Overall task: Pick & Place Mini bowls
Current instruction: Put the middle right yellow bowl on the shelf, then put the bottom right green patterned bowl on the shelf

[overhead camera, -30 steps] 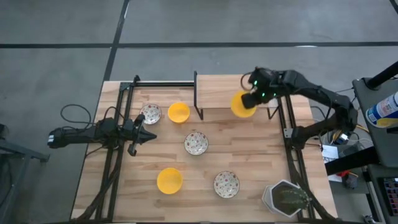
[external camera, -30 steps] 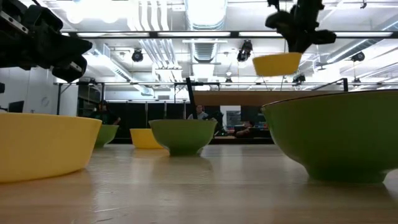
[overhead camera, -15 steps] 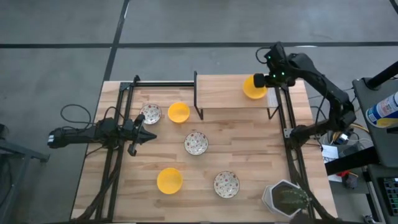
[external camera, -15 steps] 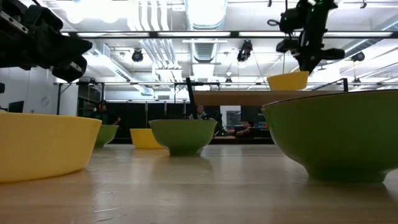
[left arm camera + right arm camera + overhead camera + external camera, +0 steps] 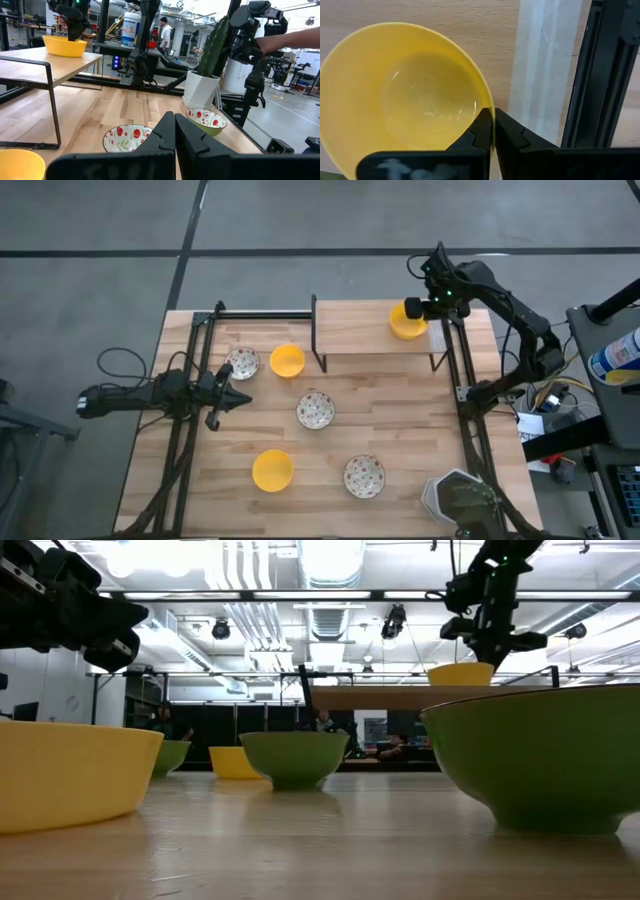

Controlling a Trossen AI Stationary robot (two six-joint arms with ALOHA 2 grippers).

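Observation:
One yellow mini bowl [image 5: 405, 323] is on the raised wooden shelf [image 5: 360, 328], near its right end, and my right gripper [image 5: 426, 306] is shut on it from above. Down on the table stand two more yellow bowls [image 5: 288, 361] [image 5: 272, 470] and three white red-speckled bowls [image 5: 242, 363] [image 5: 316, 410] [image 5: 364, 476], each on its base. My left gripper [image 5: 238, 397] is shut and touches nothing; it waits over the table's left side beside the far-left speckled bowl. My right gripper holds the yellow bowl by its rim [image 5: 489, 107], on the side toward the table's right edge. One finger is inside the bowl and one outside, both pointing down from above. The bowl [image 5: 460, 673] sits level, its base on the shelf top or just above it.
The shelf stands on thin black metal legs [image 5: 318, 345] over the table's far half. Black frame rails [image 5: 462, 395] run along both sides. A grey hexagonal pot with a cactus [image 5: 460, 500] stands at the near right corner. Bare wood lies between the bowls.
My right gripper has carried the yellow bowl toward the far right corner and down, from high over the shelf's front edge to the shelf top, turning as it went. The bowl has gone from tilted to level. The gripper has stayed shut on the rim.

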